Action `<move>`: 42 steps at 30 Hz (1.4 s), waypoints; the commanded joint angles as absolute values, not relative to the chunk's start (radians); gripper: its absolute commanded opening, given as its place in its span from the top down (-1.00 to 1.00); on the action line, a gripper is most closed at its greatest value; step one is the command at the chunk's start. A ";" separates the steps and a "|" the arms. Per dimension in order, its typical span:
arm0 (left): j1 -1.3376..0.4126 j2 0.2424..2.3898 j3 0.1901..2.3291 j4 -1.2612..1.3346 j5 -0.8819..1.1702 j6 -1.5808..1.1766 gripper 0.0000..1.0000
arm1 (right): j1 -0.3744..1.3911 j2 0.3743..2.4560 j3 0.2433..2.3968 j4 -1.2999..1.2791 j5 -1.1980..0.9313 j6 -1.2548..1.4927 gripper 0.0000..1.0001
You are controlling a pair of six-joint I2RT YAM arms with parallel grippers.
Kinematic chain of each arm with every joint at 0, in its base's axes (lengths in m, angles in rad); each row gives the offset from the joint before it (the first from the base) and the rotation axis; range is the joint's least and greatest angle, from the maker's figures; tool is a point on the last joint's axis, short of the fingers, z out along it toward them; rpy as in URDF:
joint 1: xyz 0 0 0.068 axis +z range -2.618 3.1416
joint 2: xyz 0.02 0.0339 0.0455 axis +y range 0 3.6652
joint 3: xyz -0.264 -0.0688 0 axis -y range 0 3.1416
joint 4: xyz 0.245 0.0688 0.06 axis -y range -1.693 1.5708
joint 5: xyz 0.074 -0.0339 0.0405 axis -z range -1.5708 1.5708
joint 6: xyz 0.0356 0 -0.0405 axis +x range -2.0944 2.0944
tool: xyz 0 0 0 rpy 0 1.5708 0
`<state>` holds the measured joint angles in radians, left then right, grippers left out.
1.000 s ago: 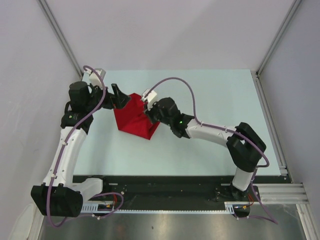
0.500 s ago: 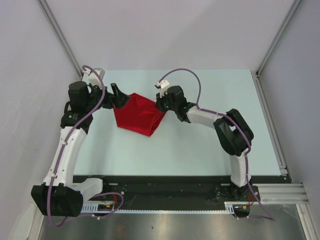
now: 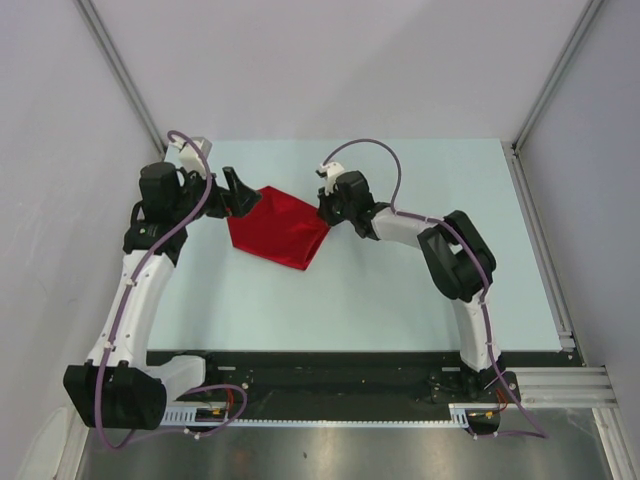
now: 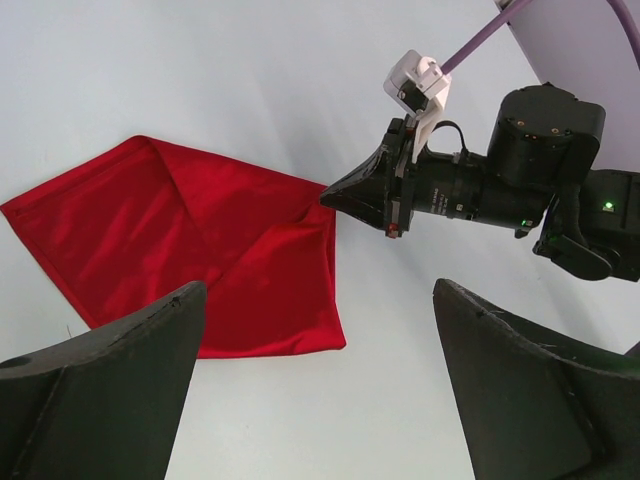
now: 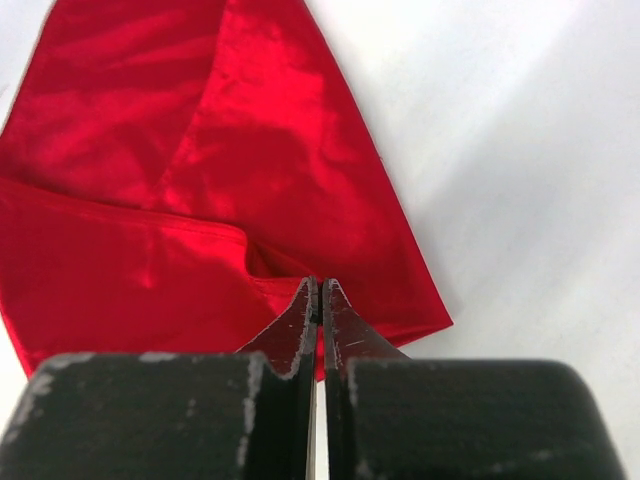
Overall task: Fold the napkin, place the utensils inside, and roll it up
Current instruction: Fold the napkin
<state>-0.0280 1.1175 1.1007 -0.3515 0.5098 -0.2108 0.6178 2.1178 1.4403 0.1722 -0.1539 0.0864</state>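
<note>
With the napkin lying part-folded on the surface, its right corner pinched in the tightly closed right hand and the left hand spread wide and empty, the corner is best drawn low across, edges matched.

A pale blue table sits between plain, seemingly grey walls.

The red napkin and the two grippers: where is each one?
napkin (image 3: 275, 228): top view, middle of the cloth.
left gripper (image 3: 244, 199): top view, between its open fingertips.
right gripper (image 5: 318, 287): right wrist view, where its shut fingertips meet.
</note>
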 commanded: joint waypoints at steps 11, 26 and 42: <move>-0.018 1.126 1.098 -0.321 0.545 -0.227 -0.99 | 0.563 2.123 1.514 0.106 -0.144 0.137 0.07; -0.018 1.127 1.095 -0.314 0.560 -0.233 -0.99 | 0.431 2.252 1.620 0.046 -0.518 0.224 -0.23; -0.018 1.129 1.097 -0.313 0.568 -0.235 -0.99 | 0.420 2.373 1.709 0.034 -0.638 0.291 -0.21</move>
<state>-0.0265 1.1316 1.1000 -0.3450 0.5377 -0.2207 0.4232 2.3489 1.6779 0.0509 -0.6201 0.2771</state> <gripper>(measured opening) 0.996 0.617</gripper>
